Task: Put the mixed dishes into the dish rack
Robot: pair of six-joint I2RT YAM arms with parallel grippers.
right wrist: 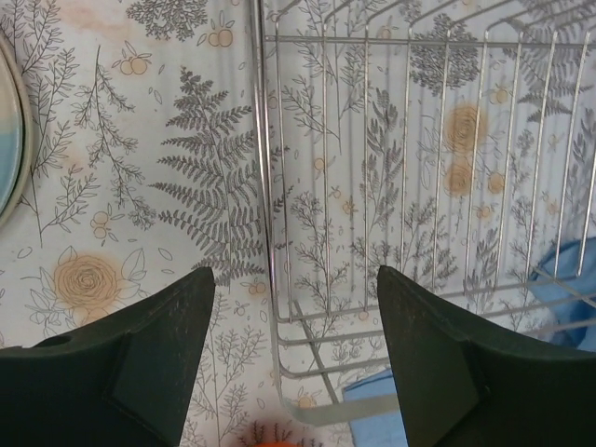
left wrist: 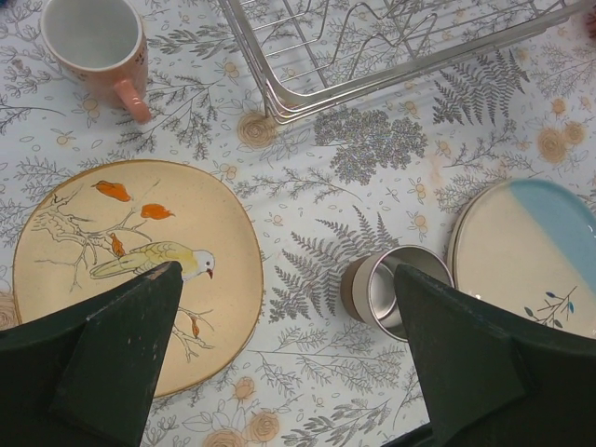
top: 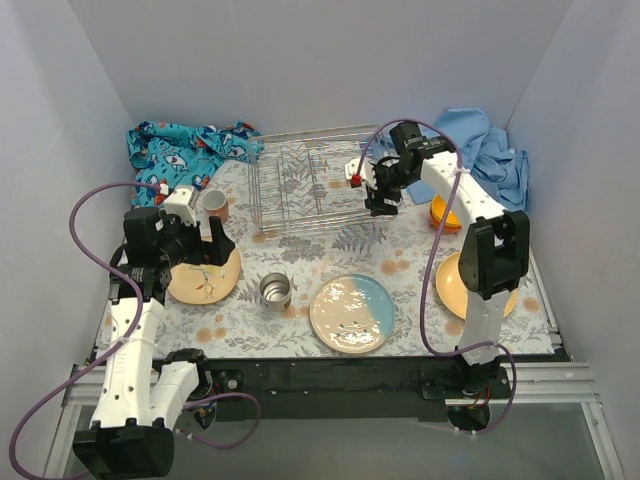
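Observation:
The silver wire dish rack stands empty at the back middle. My left gripper is open and empty above the tan bird plate; the wrist view shows that plate under the left finger and the small steel cup by the right finger. The pinkish mug stands behind. The cream-and-blue plate lies front middle. My right gripper is open and empty over the rack's right corner. The orange bowl and yellow-orange plate sit right, partly behind the arm. The red bowl is under the orange one.
A blue patterned cloth lies back left and a plain light-blue cloth back right, next to the rack. White walls close in on both sides. The floral tablecloth ends at the dark front rail.

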